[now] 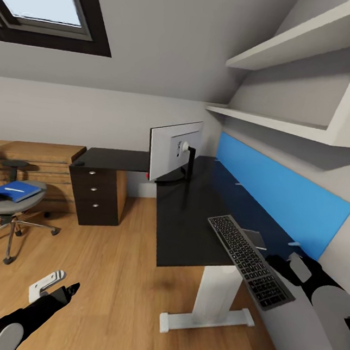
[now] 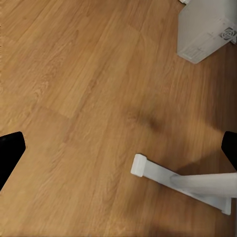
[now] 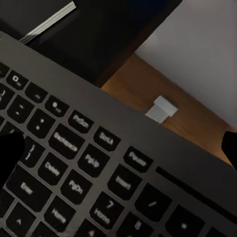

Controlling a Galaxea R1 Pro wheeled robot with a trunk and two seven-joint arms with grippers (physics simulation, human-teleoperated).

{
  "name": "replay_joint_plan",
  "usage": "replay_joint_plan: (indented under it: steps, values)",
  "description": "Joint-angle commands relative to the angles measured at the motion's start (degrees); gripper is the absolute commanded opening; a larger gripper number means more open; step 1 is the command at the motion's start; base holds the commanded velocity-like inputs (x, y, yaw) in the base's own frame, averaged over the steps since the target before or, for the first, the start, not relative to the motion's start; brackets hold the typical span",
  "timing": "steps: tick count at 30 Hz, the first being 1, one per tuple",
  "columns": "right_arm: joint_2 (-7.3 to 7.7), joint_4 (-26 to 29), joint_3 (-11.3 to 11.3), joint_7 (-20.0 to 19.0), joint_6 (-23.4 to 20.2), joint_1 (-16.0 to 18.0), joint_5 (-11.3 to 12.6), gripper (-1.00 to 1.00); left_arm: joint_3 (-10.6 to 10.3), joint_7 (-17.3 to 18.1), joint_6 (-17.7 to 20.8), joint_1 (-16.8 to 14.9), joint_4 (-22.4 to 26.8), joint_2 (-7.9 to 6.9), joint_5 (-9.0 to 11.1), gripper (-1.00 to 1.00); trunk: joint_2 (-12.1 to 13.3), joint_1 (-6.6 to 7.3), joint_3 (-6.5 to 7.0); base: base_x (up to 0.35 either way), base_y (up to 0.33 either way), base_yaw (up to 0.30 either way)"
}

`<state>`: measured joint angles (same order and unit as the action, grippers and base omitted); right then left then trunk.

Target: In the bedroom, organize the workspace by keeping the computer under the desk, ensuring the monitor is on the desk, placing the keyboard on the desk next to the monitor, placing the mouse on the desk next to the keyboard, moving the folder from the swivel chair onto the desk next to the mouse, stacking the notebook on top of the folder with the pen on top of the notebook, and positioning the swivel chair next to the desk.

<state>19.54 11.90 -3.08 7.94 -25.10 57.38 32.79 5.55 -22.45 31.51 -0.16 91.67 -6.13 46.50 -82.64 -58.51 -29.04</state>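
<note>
black desk (image 1: 191, 221) top in the head view, l-shaped, on a white leg (image 1: 215, 303), with three black drawers (image 1: 94, 197) under its far wing. the monitor (image 1: 174, 148) stands on the desk near the inner corner, white back toward the camera. the keyboard (image 1: 249, 260) lies tilted at the near right edge of the desk, its near end overhanging the desk's front edge. a small dark notebook (image 1: 255, 238) lies flat on the desk just beside the keyboard, toward the blue wall panel (image 1: 282, 196). the right gripper (image 1: 287, 264) is at the keyboard's near right side, touching or almost touching it; whether its jaws pinch the keyboard cannot be told. the swivel chair (image 1: 2, 203) stands well apart from the desk, at the left, with the blue folder (image 1: 15, 190) on its seat and a thin white pen (image 1: 14, 190) on the folder. the left gripper (image 1: 58, 285) hangs low over the wood floor (image 1: 108, 276), jaws spread, holding nothing.

left wrist view: wood floor (image 2: 89, 98), the white foot of the desk leg (image 2: 163, 174), and a corner of the pale computer (image 2: 205, 27) case standing on the floor. two dark fingertips (image 2: 10, 148) sit far apart at the frame sides.

right wrist view: keyboard (image 3: 89, 163) keys close under the gripper, the notebook (image 3: 47, 22) edge beyond it on the desk (image 3: 113, 39). dark fingertips (image 3: 9, 150) sit wide apart, one over the keys.
</note>
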Motion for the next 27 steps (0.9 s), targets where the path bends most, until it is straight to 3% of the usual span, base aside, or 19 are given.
replay_joint_plan:
  steps: [1, 27]
  values:
    - [-0.03, 0.1, -0.4, 0.4, -0.3, 0.0, 0.3, 1.00, 0.0, -0.5, 0.1, 0.0, 0.1, -0.04, 0.6, 1.00, 0.0, 0.01, -0.05, -0.114, 0.104, 0.000]
    - [-0.01, 0.1, -0.4, 0.4, -0.3, 0.0, 0.3, 1.00, 0.0, -0.5, 0.1, 0.0, 0.1, -0.11, 0.5, 1.00, 0.0, 0.01, -0.05, -0.058, 0.050, 0.000]
